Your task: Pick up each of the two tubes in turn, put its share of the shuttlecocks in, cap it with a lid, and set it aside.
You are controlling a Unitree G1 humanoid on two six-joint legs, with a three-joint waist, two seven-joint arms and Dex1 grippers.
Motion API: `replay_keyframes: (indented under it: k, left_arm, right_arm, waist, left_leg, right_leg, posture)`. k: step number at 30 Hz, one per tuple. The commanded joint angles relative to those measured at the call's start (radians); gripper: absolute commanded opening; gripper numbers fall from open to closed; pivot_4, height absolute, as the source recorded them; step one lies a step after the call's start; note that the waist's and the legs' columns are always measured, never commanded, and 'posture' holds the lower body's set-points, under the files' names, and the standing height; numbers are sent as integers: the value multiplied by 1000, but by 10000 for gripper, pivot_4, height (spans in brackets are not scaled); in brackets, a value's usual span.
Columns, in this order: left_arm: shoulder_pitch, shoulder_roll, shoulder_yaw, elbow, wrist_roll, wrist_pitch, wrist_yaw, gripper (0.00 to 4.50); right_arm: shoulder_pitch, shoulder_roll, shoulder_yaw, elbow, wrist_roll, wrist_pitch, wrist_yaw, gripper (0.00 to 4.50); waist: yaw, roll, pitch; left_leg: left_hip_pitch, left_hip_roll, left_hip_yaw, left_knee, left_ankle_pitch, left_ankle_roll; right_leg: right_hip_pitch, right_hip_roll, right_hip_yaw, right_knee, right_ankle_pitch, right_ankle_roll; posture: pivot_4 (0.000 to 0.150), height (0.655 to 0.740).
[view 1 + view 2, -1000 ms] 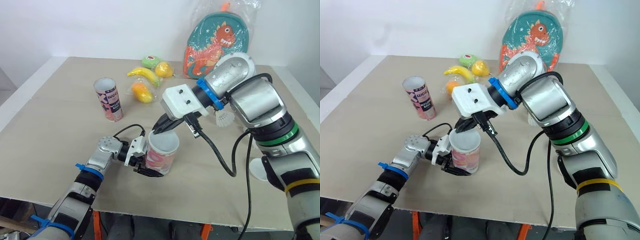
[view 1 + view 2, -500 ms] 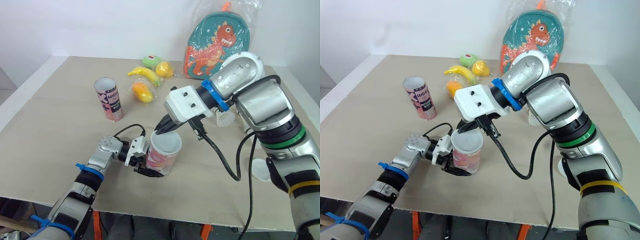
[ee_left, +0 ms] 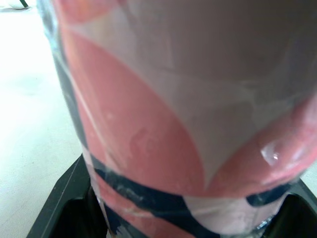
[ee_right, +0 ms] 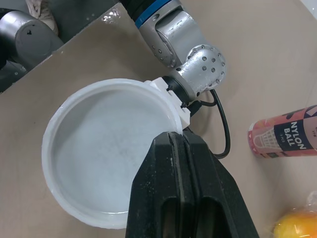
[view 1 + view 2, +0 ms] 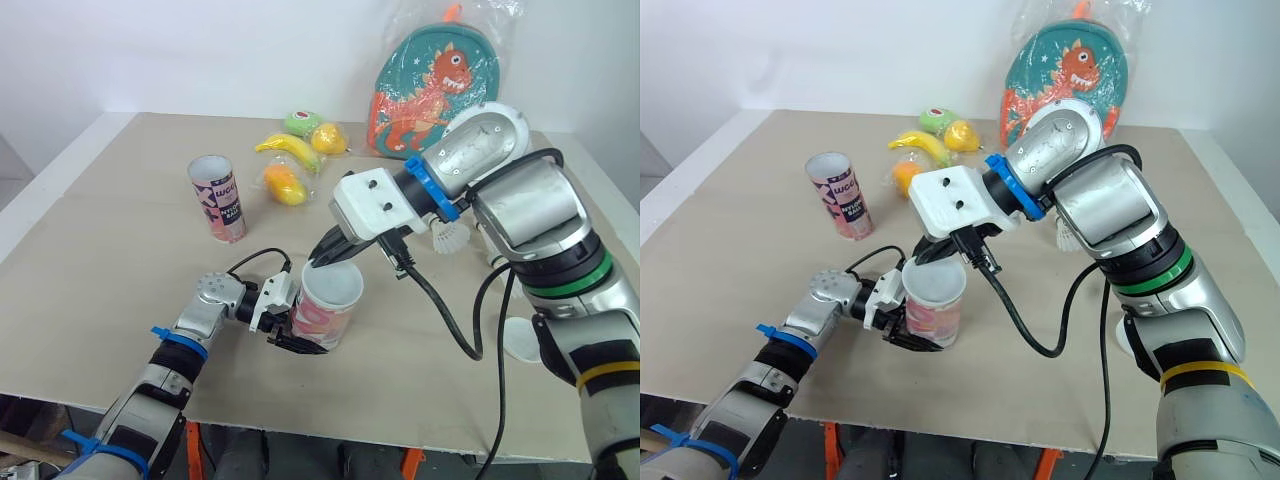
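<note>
Grips the pink-and-white tube (image 5: 322, 318) with the left gripper (image 5: 290, 335), black fingers (image 3: 64, 198) clamped against either side of its lower wall, near the front edge of the table (image 5: 100, 260). Holds it nearly upright, top leaning a little to the right; cannot tell whether the base rests on the table or hangs just above it. On the tube's top, a white lid (image 4: 106, 158), round and shallow. At the rim of that lid, the right gripper (image 5: 322, 258), reaching in from the right, its two fingers (image 4: 181, 163) pressed together with nothing seen between them; tips touching the rim or just over it, cannot tell which. Well apart to the left and farther back, a second tube (image 5: 218, 198), upright and open at the top. Beyond the right arm, a white shuttlecock (image 5: 448, 236) on the table. Near the right front edge, a spare white lid (image 5: 518, 338), lying flat. Toward the back, a banana (image 5: 283, 148), an orange fruit (image 5: 284, 184), a lemon (image 5: 327, 138) and a green fruit (image 5: 299, 122) close together, and just to their right a dinosaur backpack (image 5: 437, 85) in a clear plastic bag.
</note>
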Motion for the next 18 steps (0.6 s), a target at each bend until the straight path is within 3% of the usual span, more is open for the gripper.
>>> replay_keyframes:
  k: [1, 6, 18]
  left_arm:
    - [29, 19, -3, 45, 25, 14, 19, 30439]
    - [32, 21, 0, 42, 23, 15, 19, 30439]
    - [33, 22, 4, 41, 23, 20, 27, 30439]
  right_arm:
    - [-4, -11, -22, -24, -21, -29, -2, 393]
    - [-7, -25, -1, -1, -97, -101, -11, 393]
    - [56, -53, -8, -101, -42, -61, 40, 393]
  waist:
    - [0, 0, 0]
    - [0, 0, 0]
    - [0, 0, 0]
  left_leg:
    - [0, 0, 0, 0, 0, 0]
    - [0, 0, 0, 0, 0, 0]
    - [0, 0, 0, 0, 0, 0]
  right_leg:
    - [0, 0, 0, 0, 0, 0]
    - [0, 0, 0, 0, 0, 0]
    - [0, 0, 0, 0, 0, 0]
  posture:
    - [1500, 7400]
    - [1500, 7400]
    - [1500, 7400]
